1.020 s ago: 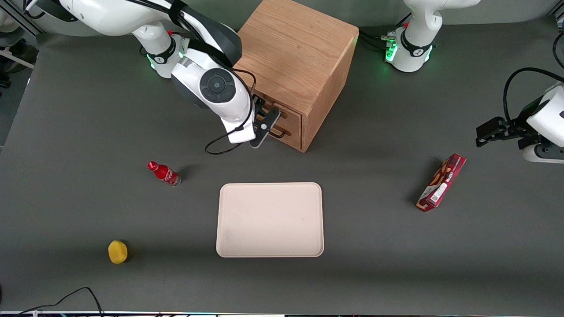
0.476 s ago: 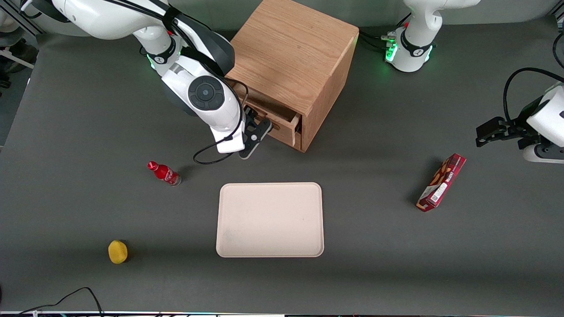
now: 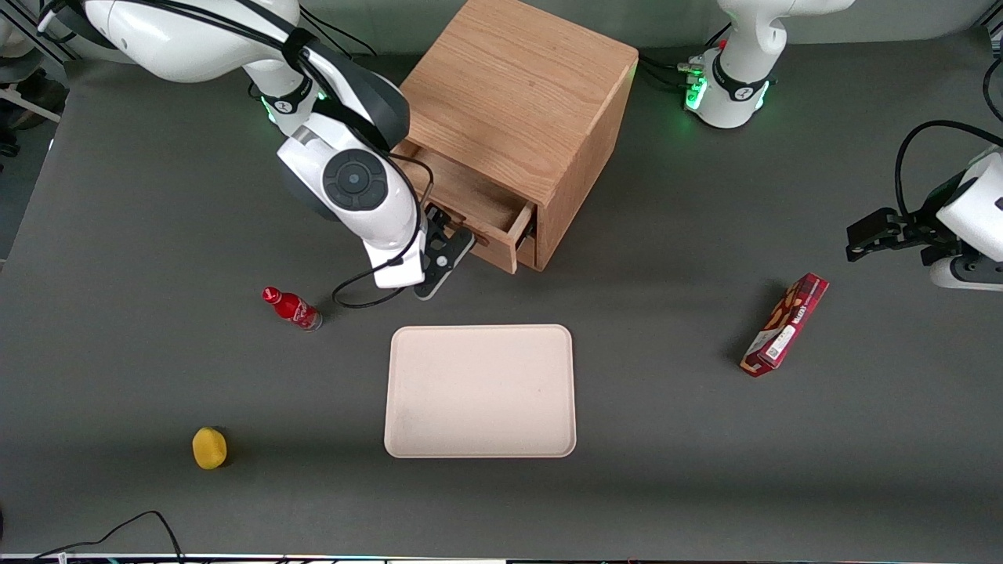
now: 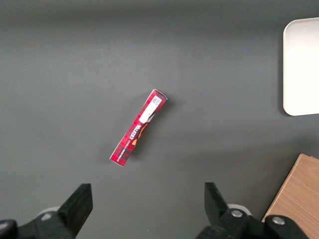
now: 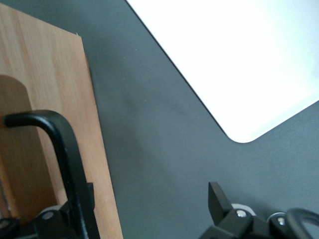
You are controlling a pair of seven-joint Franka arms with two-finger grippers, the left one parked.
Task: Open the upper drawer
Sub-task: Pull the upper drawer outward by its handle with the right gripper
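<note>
The light oak cabinet (image 3: 525, 102) stands at the table's back. Its upper drawer (image 3: 478, 205) is pulled partly out, and I see into its empty wooden inside. My right gripper (image 3: 453, 236) is in front of the drawer, at its handle. In the right wrist view the gripper (image 5: 152, 195) is open: one finger (image 5: 85, 199) lies against the thin black handle (image 5: 64, 144) on the drawer's wooden front (image 5: 50, 89), and the other finger (image 5: 218, 198) hangs over bare table. The lower drawer is mostly hidden under the upper one.
A beige tray (image 3: 479, 390) lies nearer the front camera than the cabinet; it also shows in the right wrist view (image 5: 239, 59). A red bottle (image 3: 291, 308) and a yellow object (image 3: 209, 447) lie toward the working arm's end. A red box (image 3: 785, 324) lies toward the parked arm's end.
The upper drawer has slid out of the cabinet, from shut to partly open. My gripper has moved with its handle toward the front camera.
</note>
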